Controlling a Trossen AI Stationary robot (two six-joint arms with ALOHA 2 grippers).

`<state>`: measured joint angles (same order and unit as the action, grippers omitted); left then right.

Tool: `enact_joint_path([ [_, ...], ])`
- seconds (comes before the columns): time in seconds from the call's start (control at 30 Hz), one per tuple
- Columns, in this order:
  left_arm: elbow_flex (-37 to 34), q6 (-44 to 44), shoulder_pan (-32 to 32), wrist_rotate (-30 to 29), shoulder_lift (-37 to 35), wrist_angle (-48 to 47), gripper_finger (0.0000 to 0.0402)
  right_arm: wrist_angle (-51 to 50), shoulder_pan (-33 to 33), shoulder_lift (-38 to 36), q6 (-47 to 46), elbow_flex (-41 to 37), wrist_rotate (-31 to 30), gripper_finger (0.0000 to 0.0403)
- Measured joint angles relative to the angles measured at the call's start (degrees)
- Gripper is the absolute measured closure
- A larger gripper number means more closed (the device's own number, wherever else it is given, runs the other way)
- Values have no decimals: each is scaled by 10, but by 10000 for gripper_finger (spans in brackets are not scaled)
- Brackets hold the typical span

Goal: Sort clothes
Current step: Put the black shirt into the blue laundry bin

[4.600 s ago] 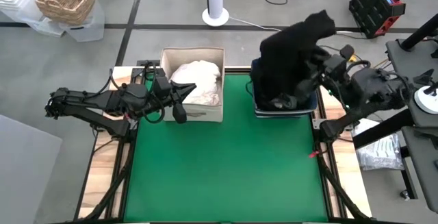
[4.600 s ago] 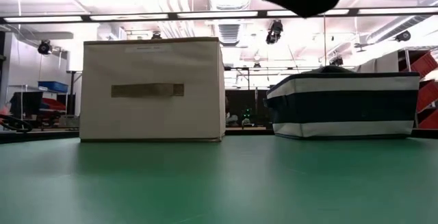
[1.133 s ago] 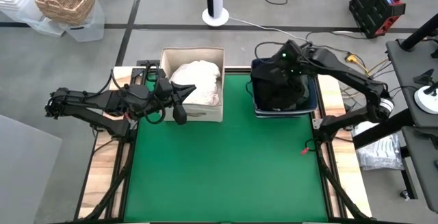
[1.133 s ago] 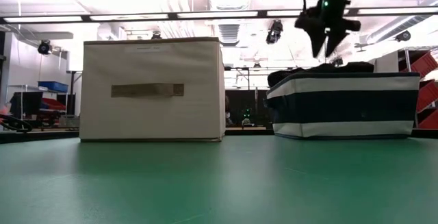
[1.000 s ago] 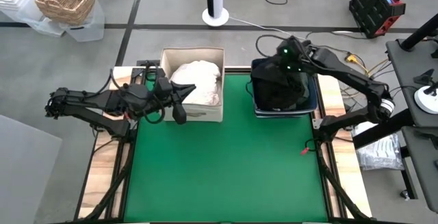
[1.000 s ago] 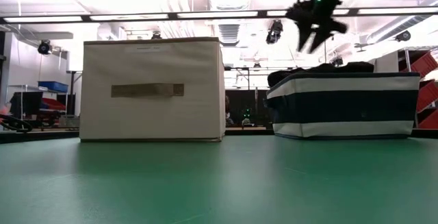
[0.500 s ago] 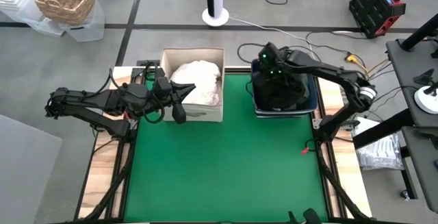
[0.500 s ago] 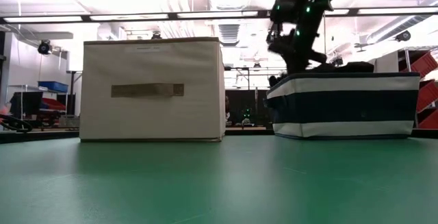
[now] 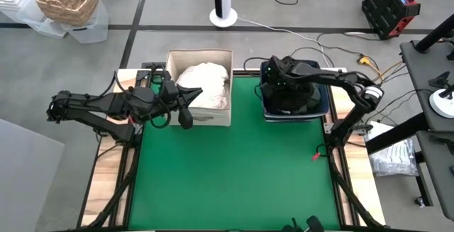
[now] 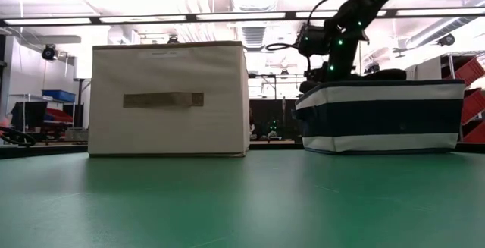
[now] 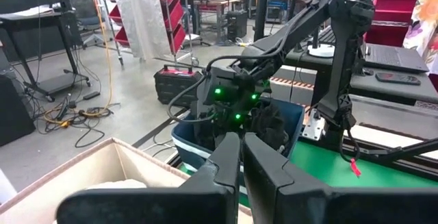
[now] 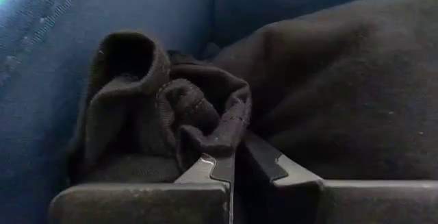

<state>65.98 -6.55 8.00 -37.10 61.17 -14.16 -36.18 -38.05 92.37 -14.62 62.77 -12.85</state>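
Left gripper (image 9: 186,116) parked at the near-left corner of the beige box (image 9: 214,116), fingers pressed together, nothing held; left wrist view confirms the two fingers (image 11: 229,157) meet with no gap. White clothes (image 9: 204,84) lie heaped inside the box, beside this gripper but not touched. Green mat (image 9: 234,175) between and in front of the containers carries no garment. Blue bin (image 9: 323,104) stands to the right of the box, holding black clothes (image 9: 298,97) that reach up to about rim height in the low view. Right gripper (image 9: 273,83) is down inside the bin at its left wall; right wrist view shows its fingers (image 12: 205,164) nearly closed, with a bunched fold of black cloth (image 12: 198,118) sitting right at the tips, so probably pinching that fold, though the grip itself is hidden. Key relation: the black pile lies directly under and ahead of the right gripper, spreading away from the left wall toward the bin's right side. Right arm is far nearer; left arm is well apart from it.
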Motion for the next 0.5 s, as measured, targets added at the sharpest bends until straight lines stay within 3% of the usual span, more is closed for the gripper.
enact_joint_path([
  [0.2,0,0,0,0,0,-2,402,8,0,5,-8,-14,8,394],
  [0.5,0,-5,0,0,0,0,402,-68,-1,-79,-5,52,13,394],
])
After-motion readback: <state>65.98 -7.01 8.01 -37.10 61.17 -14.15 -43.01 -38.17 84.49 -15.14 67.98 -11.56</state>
